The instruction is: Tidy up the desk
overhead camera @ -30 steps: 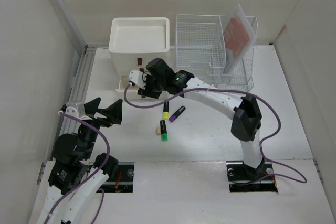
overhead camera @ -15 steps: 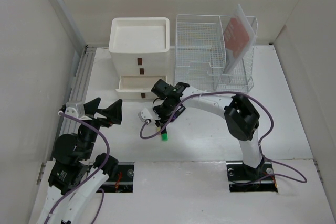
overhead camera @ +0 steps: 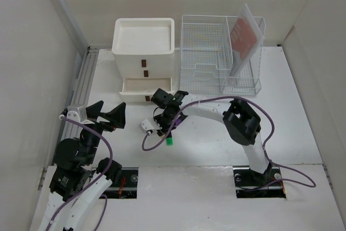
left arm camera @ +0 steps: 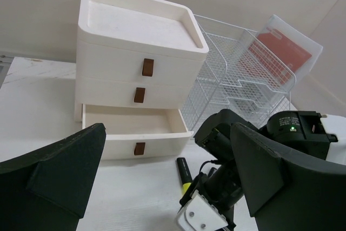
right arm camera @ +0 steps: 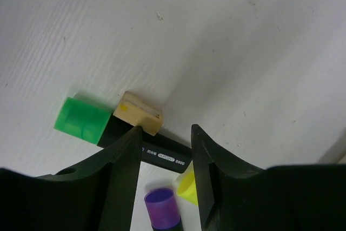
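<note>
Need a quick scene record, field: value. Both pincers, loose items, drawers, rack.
left pincer: open, empty, at the desk's left side
right pincer: open, low over the marker cluster
cluster: green-capped marker, cream block, purple-capped marker, yellow-capped marker
drawer box: bottom drawer open, upper two shut
wire rack: right of drawer box, holds a red card
desk: markers not yet put away

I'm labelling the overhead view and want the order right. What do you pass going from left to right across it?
grey rail → left gripper → drawer box → wire-mesh rack
</note>
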{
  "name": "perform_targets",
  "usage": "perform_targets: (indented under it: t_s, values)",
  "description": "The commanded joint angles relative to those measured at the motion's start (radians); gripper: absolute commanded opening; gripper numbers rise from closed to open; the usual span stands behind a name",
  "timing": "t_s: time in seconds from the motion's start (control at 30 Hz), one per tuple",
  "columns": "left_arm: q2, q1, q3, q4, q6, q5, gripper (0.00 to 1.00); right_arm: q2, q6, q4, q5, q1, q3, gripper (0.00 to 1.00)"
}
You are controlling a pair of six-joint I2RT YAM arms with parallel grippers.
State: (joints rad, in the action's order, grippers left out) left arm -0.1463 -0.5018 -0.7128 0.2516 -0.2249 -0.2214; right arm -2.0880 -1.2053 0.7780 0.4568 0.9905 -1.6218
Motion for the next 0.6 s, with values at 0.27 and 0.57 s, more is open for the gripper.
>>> perform_targets:
  t_s: [0.27, 0.57]
  values:
    - [0.013, 0.005, -0.001, -0.034, 0.012, -0.001, 1.0, -0.009, 0.006, -0.045, 0.016, 0.011, 0.019, 0.47]
    - [0.013, 0.005, -0.001, -0.034, 0.012, -0.001, 1.0, 0.028, 0.006, -0.054, 0.016, 0.031, 0.086, 0.47]
